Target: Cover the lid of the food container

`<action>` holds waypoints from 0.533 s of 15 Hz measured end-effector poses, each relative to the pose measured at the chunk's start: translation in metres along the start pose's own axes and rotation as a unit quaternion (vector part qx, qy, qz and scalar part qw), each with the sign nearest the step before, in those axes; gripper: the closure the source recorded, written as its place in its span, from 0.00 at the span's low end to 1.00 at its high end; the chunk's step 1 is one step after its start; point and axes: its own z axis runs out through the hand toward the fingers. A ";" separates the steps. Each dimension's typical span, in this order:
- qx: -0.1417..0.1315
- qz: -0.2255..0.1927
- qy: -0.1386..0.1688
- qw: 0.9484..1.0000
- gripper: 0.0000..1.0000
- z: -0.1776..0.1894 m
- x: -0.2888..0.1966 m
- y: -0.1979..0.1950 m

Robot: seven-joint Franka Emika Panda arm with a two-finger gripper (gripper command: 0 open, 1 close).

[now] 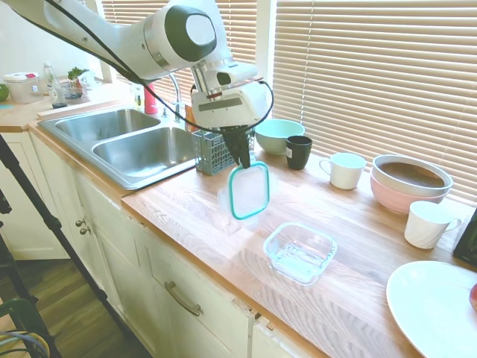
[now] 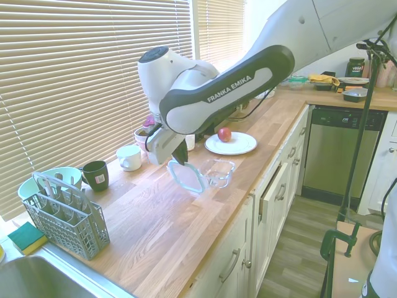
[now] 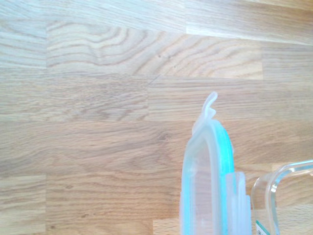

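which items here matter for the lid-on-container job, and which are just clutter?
Job:
- lid, hanging upright from the end effector, clear of the counter
- food container, open on the counter, beside the lid

Clutter:
- teal bowl
- black mug
- white mugs
- pink bowl
- cutlery caddy
- white plate with apple
- sink
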 end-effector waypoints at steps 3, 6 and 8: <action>0.010 -0.008 -0.005 1.000 1.00 0.000 0.010 0.008; 0.020 -0.013 -0.011 1.000 1.00 0.003 0.018 0.014; 0.028 -0.016 -0.013 0.999 1.00 0.004 0.024 0.019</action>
